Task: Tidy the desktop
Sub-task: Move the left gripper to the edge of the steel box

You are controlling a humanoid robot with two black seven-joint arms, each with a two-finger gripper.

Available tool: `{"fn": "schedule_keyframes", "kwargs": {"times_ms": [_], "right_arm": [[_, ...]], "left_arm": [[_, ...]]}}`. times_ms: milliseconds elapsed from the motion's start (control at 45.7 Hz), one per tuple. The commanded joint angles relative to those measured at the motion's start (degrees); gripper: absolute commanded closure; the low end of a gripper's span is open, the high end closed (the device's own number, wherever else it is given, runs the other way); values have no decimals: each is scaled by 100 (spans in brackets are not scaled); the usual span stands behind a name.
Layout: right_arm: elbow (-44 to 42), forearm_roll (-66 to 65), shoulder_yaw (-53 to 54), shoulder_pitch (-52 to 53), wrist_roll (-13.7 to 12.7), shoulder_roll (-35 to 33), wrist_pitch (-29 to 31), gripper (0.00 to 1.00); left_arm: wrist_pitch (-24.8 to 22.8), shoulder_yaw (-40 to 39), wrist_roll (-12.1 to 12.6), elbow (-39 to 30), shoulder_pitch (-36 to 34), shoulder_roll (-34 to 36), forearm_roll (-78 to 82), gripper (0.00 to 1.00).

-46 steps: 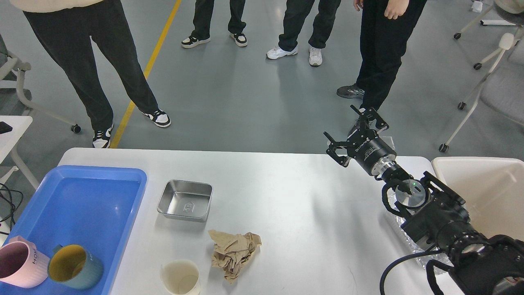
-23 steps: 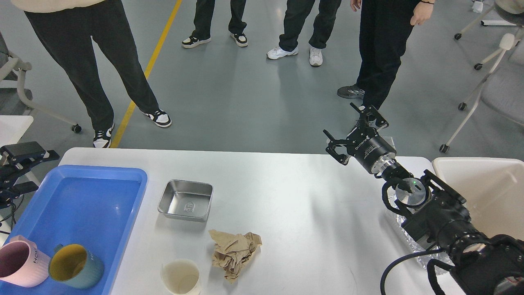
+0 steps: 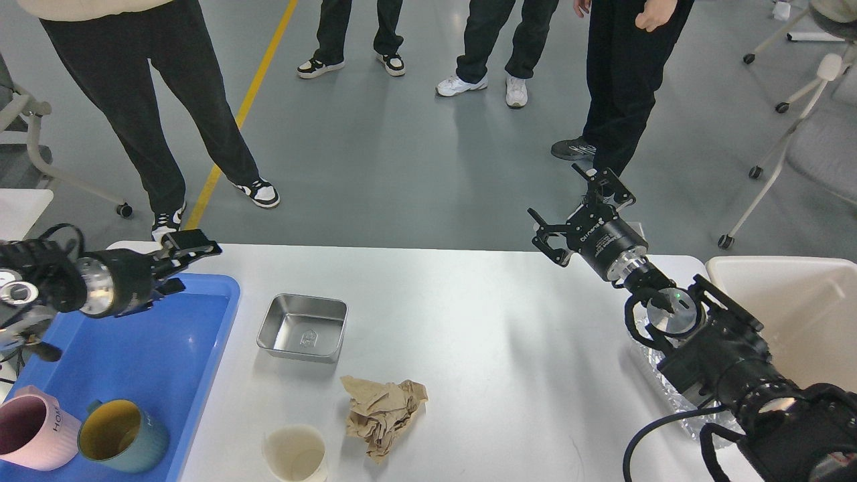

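Note:
The desktop point(image 3: 482, 321) is a wide white tabletop. On it lie a shallow steel dish point(image 3: 302, 328), a crumpled brown paper point(image 3: 383, 408) and a pale paper cup point(image 3: 294, 455) near the front edge. My left gripper point(image 3: 183, 264) hovers over the far corner of the blue tray point(image 3: 167, 348), open and empty. My right gripper point(image 3: 577, 213) is raised above the desktop's far right edge, open, holding nothing. Crinkled clear plastic point(image 3: 669, 395) lies partly hidden under my right arm.
In the blue tray stand a pink mug point(image 3: 27, 435) and a teal mug point(image 3: 120, 435) with a yellow inside. A cream bin point(image 3: 790, 301) sits at the right. Several people stand beyond the far edge. A small white table point(image 3: 20, 201) is at the left.
My left arm has come in from the left and reached right over the blue tray's far corner. My right gripper has lifted slightly and stays open.

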Motion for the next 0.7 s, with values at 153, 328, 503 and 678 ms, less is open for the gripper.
{"fn": "schedule_keyframes", "kwargs": {"times_ms": [153, 328, 503, 678], "right_arm": [[8, 0, 0, -26, 0, -92, 9, 0], [87, 9, 9, -105, 9, -197, 18, 0], [166, 9, 18, -193, 9, -206, 9, 0], [175, 9, 18, -263, 9, -224, 18, 0]], "left_arm": [[-55, 2072, -5, 1549, -1517, -1324, 390, 8], [-432, 2723, -49, 1557, -1745, -1263, 556, 8], [-705, 2864, -66, 1619, -1825, -1263, 1040, 9], [-749, 2899, -66, 1838, -1799, -1412, 1515, 11]]}}
